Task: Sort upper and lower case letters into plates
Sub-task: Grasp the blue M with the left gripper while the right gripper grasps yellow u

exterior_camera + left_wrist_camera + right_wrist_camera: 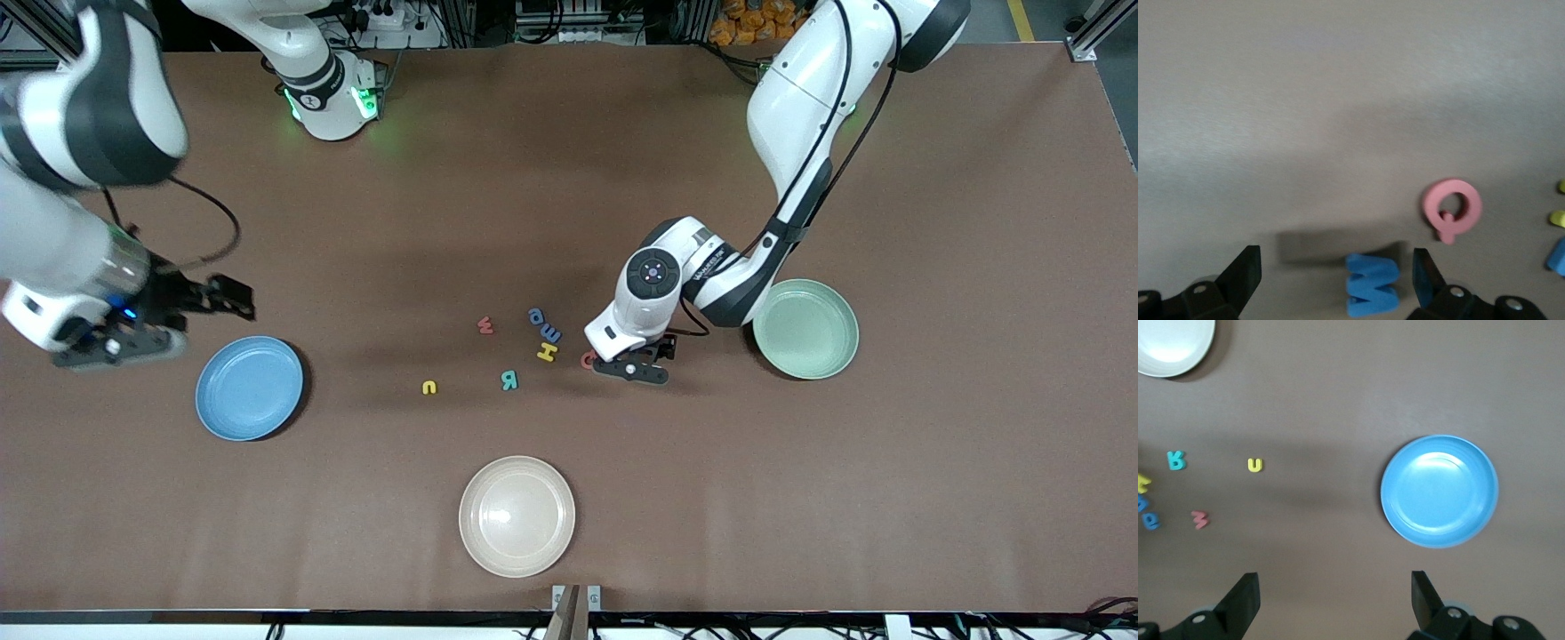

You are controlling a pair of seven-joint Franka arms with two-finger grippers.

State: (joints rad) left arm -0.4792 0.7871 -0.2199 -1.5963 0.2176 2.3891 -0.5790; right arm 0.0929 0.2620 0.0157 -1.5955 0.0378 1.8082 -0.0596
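Letters lie flat in a loose cluster mid-table between the blue plate (250, 388) and the pale green plate (806, 328), none in either plate. A blue letter (1371, 285) lies between the released fingers of the left gripper (633, 365), low over the table; a red Q (1451, 207) lies just beside, its tail pointing toward the gripper. The right gripper (133, 342) moves released, up near the blue plate.
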